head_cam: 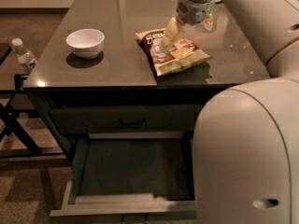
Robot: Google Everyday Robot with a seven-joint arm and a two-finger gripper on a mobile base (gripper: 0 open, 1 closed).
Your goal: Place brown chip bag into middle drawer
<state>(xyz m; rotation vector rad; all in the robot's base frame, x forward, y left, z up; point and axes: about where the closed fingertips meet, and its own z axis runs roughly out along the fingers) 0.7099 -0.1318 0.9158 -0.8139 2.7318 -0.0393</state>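
— Brown chip bag (184,55): where is it?
— Flat on the bench (117,13), right of centre, by the near edge. From the left: a water bottle (22,55) off the bench's left side, a white bowl (85,42) on the bench, then the bag.
— The gripper (187,34)?
— Above the bag's far part, jaws spread; the left one slants down over the brown top.
— The middle drawer (131,171)?
— Pulled open under the bench, dark bottom showing. The robot's pale body (247,148) covers its right end.
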